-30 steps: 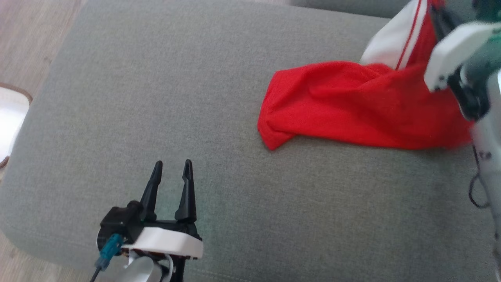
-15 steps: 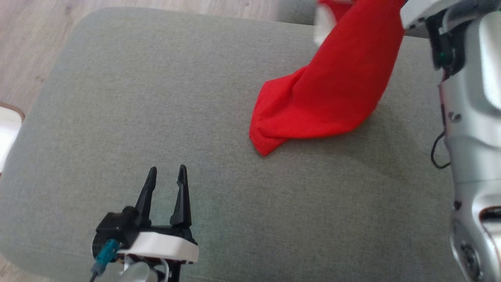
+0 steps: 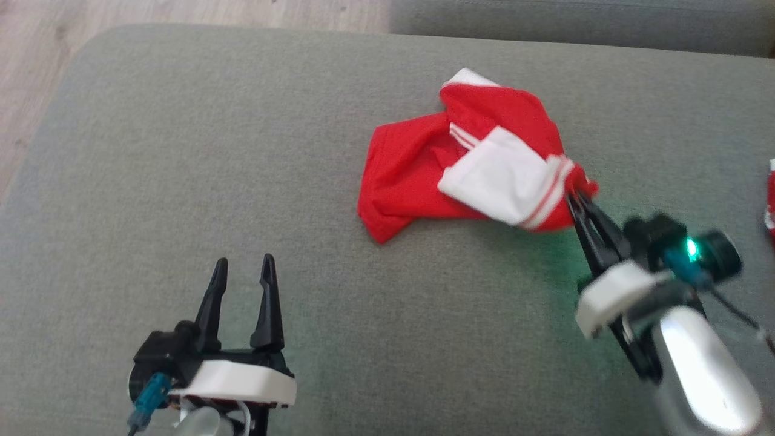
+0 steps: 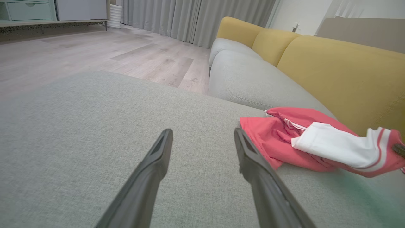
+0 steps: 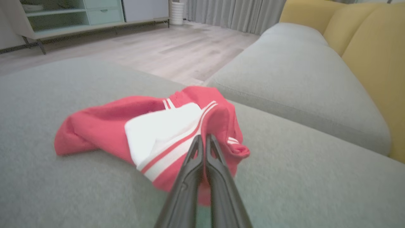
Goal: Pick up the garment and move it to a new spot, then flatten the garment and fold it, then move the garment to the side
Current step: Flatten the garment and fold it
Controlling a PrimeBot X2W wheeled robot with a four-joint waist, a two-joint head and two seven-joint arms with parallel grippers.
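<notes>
The head view looks steeply down on the grey cushion (image 3: 181,151), while both wrist views skim low across it along their own fingers (image 4: 156,161) toward the floor (image 4: 95,53) and yellow sofa back (image 4: 341,72), the right close behind the garment (image 5: 101,123), the left farther off; all three share that garment.

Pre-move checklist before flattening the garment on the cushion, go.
1. Right hand shut on red and white garment edge: ok.
2. Left hand open, apart from garment: ok.
3. Garment flat: not ok, bunched and folded over itself.
4. Bare grey cushion beside garment for spreading: ok.
5. Depth of cloth in the pinch: cannot tell.
</notes>
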